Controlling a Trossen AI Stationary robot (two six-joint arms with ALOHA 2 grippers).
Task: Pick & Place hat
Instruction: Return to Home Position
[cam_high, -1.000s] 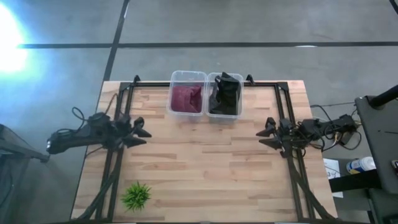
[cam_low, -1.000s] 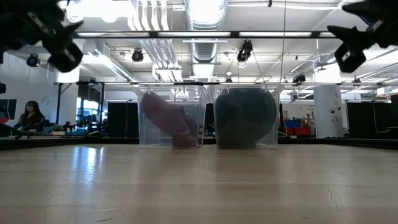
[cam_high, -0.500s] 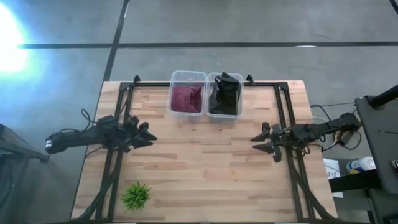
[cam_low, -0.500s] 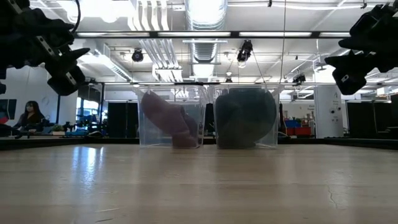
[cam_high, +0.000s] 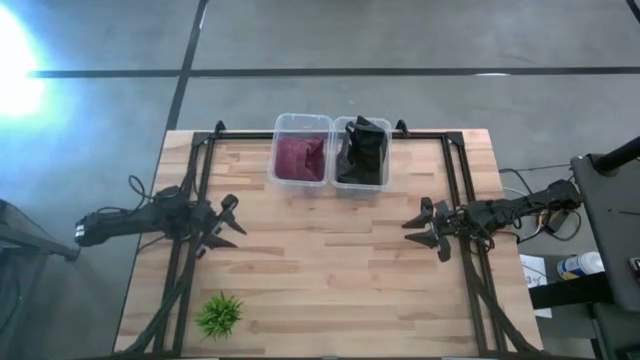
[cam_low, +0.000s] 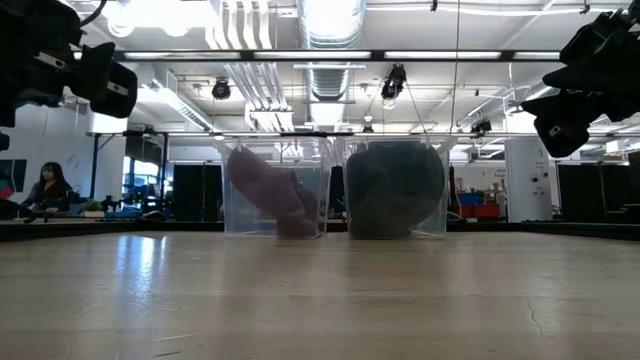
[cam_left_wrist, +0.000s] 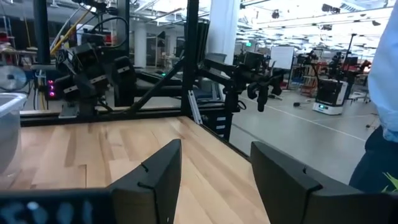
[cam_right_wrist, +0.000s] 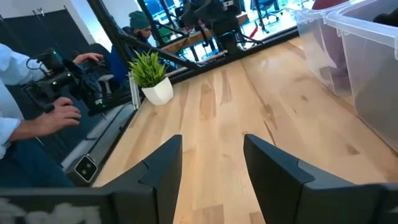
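Note:
A maroon hat (cam_high: 299, 158) lies in the left clear bin (cam_high: 300, 124) at the table's far edge, and a black hat (cam_high: 362, 152) fills the right clear bin (cam_high: 385, 150). In the low view the maroon hat (cam_low: 272, 195) and black hat (cam_low: 395, 188) show through the bin walls. My left gripper (cam_high: 229, 220) hovers open above the table's left side. My right gripper (cam_high: 420, 228) hovers open above the right side. Both are well clear of the bins and hold nothing.
A small potted plant (cam_high: 219, 314) stands near the table's near-left corner, also plain in the right wrist view as the plant (cam_right_wrist: 149, 76). Black frame rails (cam_high: 190, 250) run along both table sides. A person's hand (cam_right_wrist: 53, 118) works a controller beyond the table.
My left gripper moved toward the table's middle, then drew back slightly left and turned. My right gripper moved a little toward the table's middle and near edge and dropped somewhat. The hats and bins stayed still.

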